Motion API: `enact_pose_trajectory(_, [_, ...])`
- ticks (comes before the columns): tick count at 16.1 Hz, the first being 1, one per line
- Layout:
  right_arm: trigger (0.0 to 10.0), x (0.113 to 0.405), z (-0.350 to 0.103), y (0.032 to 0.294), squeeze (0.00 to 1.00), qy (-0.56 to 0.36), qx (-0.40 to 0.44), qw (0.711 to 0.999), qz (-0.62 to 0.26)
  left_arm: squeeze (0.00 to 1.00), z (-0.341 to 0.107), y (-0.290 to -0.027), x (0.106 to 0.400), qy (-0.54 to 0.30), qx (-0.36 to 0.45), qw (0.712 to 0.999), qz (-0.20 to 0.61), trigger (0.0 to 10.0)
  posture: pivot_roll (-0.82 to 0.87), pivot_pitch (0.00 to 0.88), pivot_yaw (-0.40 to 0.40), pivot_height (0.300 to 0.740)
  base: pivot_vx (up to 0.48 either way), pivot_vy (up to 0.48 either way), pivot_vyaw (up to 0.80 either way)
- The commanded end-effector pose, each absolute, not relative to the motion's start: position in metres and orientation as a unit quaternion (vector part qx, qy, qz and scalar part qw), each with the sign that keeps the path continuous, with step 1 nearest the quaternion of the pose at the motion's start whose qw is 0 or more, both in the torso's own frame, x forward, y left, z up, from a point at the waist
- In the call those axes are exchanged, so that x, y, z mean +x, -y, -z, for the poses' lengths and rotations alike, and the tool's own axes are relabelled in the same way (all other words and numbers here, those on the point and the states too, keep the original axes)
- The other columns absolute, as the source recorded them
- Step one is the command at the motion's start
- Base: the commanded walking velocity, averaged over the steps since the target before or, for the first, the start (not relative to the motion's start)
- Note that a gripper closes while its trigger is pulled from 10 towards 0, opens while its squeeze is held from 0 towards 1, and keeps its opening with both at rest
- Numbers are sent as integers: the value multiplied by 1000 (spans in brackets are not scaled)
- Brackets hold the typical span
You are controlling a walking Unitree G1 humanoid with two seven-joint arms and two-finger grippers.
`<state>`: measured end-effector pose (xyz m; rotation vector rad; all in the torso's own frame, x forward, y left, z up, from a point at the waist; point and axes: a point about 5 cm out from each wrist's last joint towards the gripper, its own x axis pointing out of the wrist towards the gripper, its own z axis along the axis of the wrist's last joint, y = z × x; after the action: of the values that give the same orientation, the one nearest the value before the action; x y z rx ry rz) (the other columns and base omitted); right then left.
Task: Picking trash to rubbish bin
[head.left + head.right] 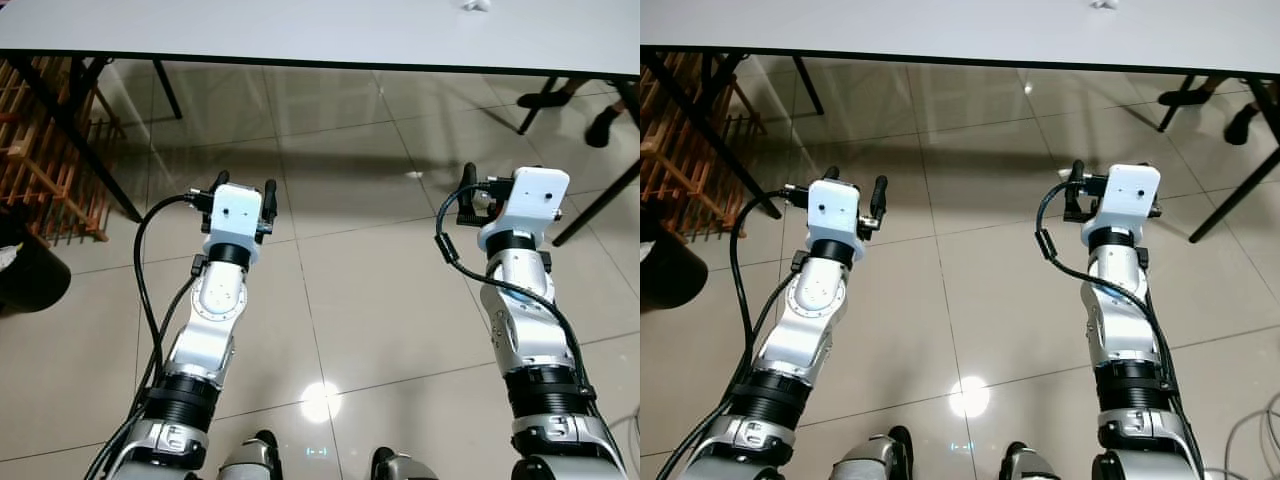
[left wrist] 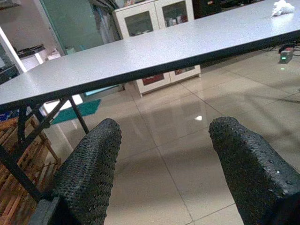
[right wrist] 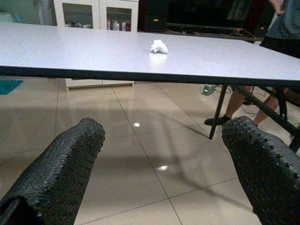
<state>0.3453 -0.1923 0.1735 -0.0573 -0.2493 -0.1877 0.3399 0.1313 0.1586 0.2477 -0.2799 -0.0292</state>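
A crumpled white piece of paper (image 3: 158,46) lies on the grey tabletop (image 3: 70,51), far across it from me. Both arms are raised in front of me, short of the table's near edge (image 1: 300,62). My left gripper (image 1: 243,188) is open with nothing between its fingers (image 2: 93,173). My right gripper (image 3: 163,129) is also open and empty, pointing over the table towards the paper. A dark round bin (image 1: 28,268) stands on the floor at my far left.
A wooden rack (image 1: 40,150) stands under the table's left end, beside black table legs (image 1: 75,135). A person's legs (image 3: 236,105) and shoes (image 1: 560,95) are past the table at the right. Glossy tiled floor (image 1: 370,290) lies between my arms.
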Motion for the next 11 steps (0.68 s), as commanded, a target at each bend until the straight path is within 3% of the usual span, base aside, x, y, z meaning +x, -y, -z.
enact_pose_trajectory(1, [10000, 344, -174, 193, 0, 124, -28, 988, 92, 0, -157, -132, 340, 134, 128, 983, 9, 10000, -29, 197, 11, 740, 409, 0, 0])
enact_pose_trajectory(3, [10000, 345, -170, 193, 0, 115, -22, 989, 92, 0, -157, -132, 340, 135, 130, 982, 8, 10000, -23, 198, 8, 740, 409, 0, 0])
enact_pose_trajectory(5, [10000, 346, -170, 192, 0, 112, -16, 990, 88, 0, -158, -133, 340, 136, 131, 982, 7, 10000, -23, 206, 10, 740, 407, 0, -800])
enact_pose_trajectory(11, [10000, 343, -170, 189, 0, 120, -20, 989, 80, 0, -158, -133, 339, 137, 134, 981, 8, 10000, -21, 213, 9, 740, 405, 0, 0])
